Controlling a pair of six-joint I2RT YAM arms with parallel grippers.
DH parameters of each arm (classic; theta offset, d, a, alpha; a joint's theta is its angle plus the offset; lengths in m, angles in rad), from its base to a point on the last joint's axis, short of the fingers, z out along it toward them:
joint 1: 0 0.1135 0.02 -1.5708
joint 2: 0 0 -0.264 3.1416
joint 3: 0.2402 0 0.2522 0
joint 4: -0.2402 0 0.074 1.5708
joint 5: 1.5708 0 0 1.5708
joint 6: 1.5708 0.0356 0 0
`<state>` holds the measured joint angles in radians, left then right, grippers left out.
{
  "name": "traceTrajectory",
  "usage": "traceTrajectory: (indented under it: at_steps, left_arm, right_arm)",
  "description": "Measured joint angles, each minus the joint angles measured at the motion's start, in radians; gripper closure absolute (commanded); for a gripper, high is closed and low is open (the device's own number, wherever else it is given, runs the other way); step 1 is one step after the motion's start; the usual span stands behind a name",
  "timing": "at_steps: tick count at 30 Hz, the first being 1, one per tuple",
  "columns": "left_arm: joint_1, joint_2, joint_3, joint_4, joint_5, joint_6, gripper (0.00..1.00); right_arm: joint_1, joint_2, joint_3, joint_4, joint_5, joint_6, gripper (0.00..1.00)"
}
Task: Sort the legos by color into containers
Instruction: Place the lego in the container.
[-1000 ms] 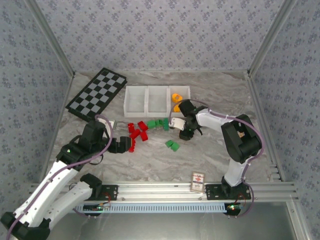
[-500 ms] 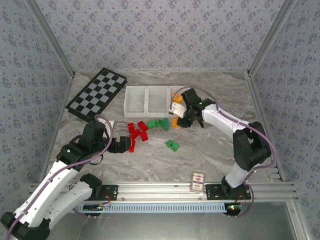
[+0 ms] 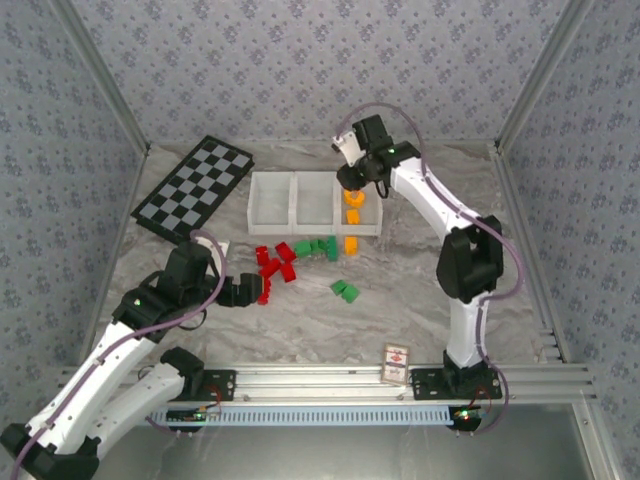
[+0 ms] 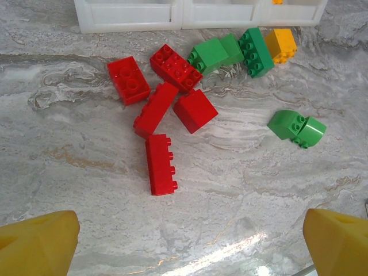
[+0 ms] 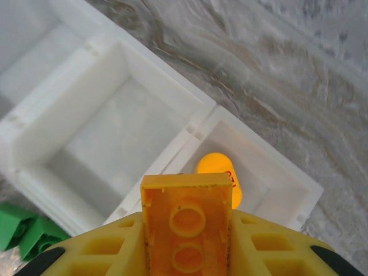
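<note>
Risen above the containers (image 3: 251,205), right claw (image 5: 187,247) clamps an orange lego (image 5: 187,213) — underside showing; left claw (image 4: 187,247) apart.

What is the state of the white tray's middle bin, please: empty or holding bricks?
Empty: the middle bin shows a bare white floor in the right wrist view, with no brick inside.

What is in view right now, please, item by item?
tray: one, white, three bins, far middle.
red bricks: five, red, before the tray.
green bricks: about five, green, right of the red.
orange bricks: at least two, one by the green, one in right bin.
checkerboard: one, black-and-white, far left.
card box: one, red-and-white, near edge.
left gripper: open, by the red bricks.
right gripper: shut on an orange brick above the tray.
</note>
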<state>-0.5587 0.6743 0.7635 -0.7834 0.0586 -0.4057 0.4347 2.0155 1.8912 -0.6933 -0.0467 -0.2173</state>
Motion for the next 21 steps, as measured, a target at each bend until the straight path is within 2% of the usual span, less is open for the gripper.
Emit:
traceTrajectory:
  at_steps: [6,12,17,21]
  left_arm:
    - [-0.003,-0.007,0.000,0.000,-0.001,0.000,0.00]
    - [-0.006,-0.006,0.000,0.000,0.000,0.000,0.00]
    - [-0.007,-0.007,0.000,0.000,0.000,0.000,0.00]
    - [-0.007,-0.007,0.000,0.000,0.000,0.000,0.00]
  right_arm:
    - [-0.023,0.118,0.062,-0.082,0.037,0.135,0.67]
    - [-0.029,0.167,0.069,-0.123,0.044,0.216,0.65]
    - [-0.029,0.167,0.067,-0.139,0.061,0.255,0.51]
    - [-0.029,0.167,0.061,-0.157,0.082,0.271,0.44]
